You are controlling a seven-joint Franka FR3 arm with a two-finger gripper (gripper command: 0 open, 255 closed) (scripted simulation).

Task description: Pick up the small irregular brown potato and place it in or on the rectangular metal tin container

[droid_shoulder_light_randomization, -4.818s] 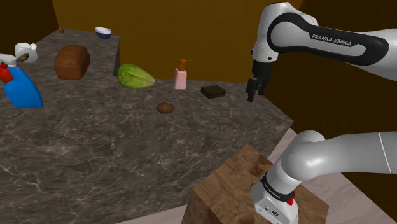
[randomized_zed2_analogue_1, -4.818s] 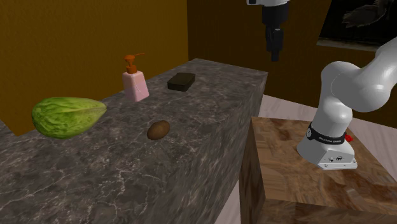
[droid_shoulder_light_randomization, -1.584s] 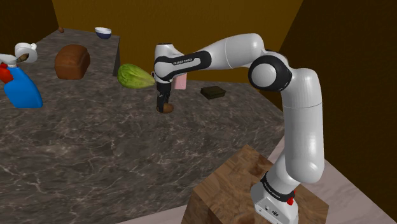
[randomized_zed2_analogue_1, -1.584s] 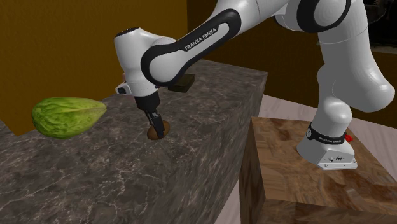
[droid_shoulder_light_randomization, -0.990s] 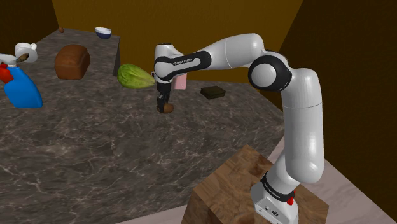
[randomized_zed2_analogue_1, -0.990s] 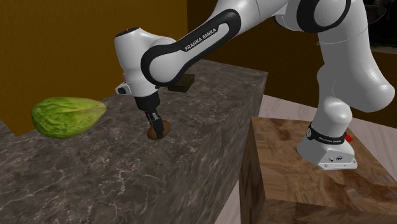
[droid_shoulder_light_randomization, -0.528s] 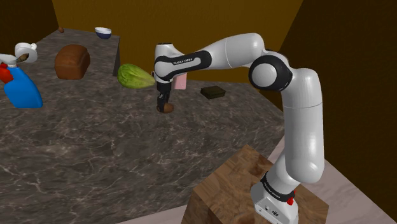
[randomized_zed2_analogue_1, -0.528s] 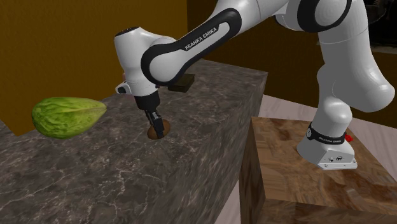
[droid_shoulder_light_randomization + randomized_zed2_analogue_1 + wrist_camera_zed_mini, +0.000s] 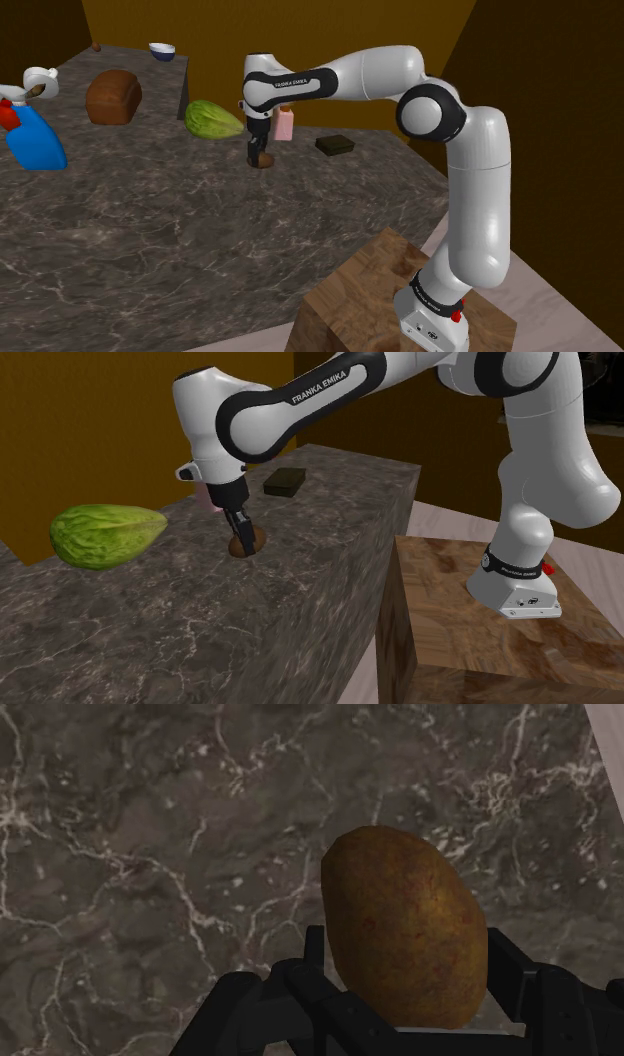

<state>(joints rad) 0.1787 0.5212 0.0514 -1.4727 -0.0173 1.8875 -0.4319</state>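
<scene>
You had the jaws closed on the potato [image 9: 264, 160], one black side pressed against each flank of it. The wrist view showed this plainly: the brown, speckled potato stood on end between them, with the dark veined counter [image 9: 150, 240] behind it. In the shoulder view the potato was a little left of the frame's centre, in the upper half, at the tip of the downward-pointing hand. Whether it touched the counter or hung just above it could not be told from these views. Your white arm [image 9: 360, 75] rose from the wooden stand [image 9: 365, 295] at the lower right and bent over to the left across the top of the frame.

The dark rectangular tin [image 9: 335, 144] lay flat on the counter to the right of the potato in the shoulder view, apart from it and near the counter's far edge. In the second exterior view it lay above and right of the potato, toward the upper middle. A pink soap dispenser [image 9: 284, 124] stood partly behind the arm's wrist, and a green leafy head [image 9: 213, 120] lay to its left. Farther toward the upper left of the shoulder view were a brown loaf [image 9: 113, 96], a blue bottle [image 9: 35, 140], a white mug [image 9: 40, 80] and a small bowl [image 9: 162, 49].
</scene>
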